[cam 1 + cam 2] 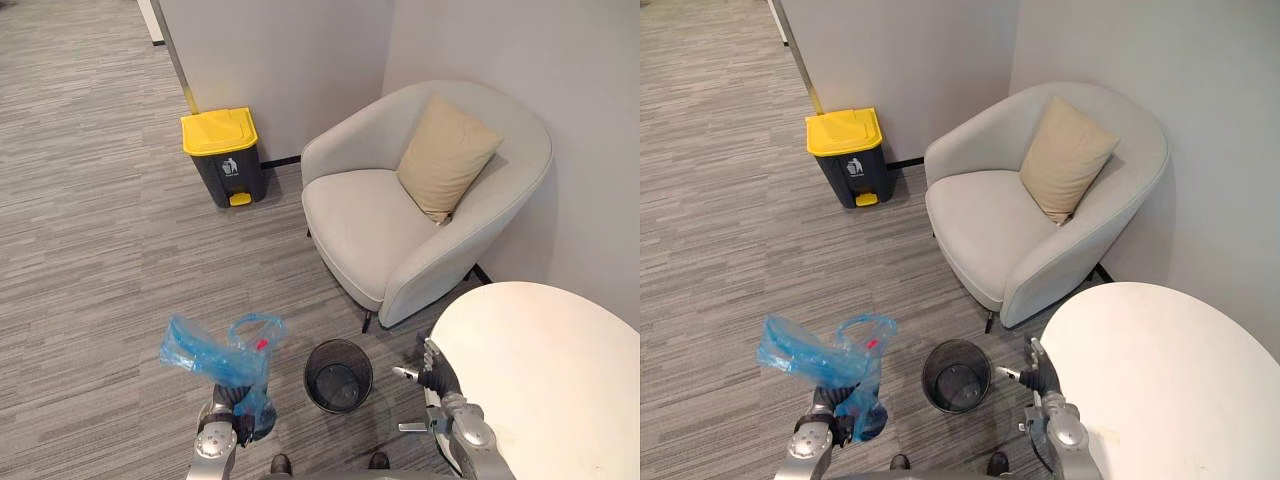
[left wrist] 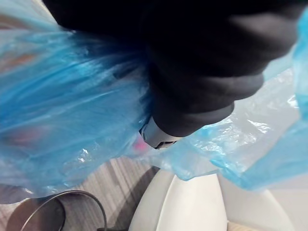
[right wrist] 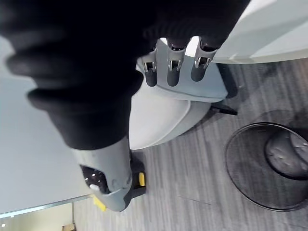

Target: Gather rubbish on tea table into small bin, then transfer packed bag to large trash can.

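Left hand point(image 1: 228, 403) carries the blue bag point(image 1: 215, 355) above the floor, just beside the small bin point(image 1: 338, 342).
Its fingers are buried in the plastic, so I cannot tell its grip. Right hand point(image 1: 432, 378) hangs empty, fingers loosely spread, at the edge of the round white surface point(image 1: 550, 370). The yellow-lidded large trash can point(image 1: 222, 150) stands well apart, by the wall.

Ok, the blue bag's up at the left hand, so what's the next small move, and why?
Probably a step forward toward the yellow-lidded trash can by the wall. The blue bag is bunched at the left hand, clear of the mesh bin, while the can stands across the carpet, seemingly beyond reach, lid shut.
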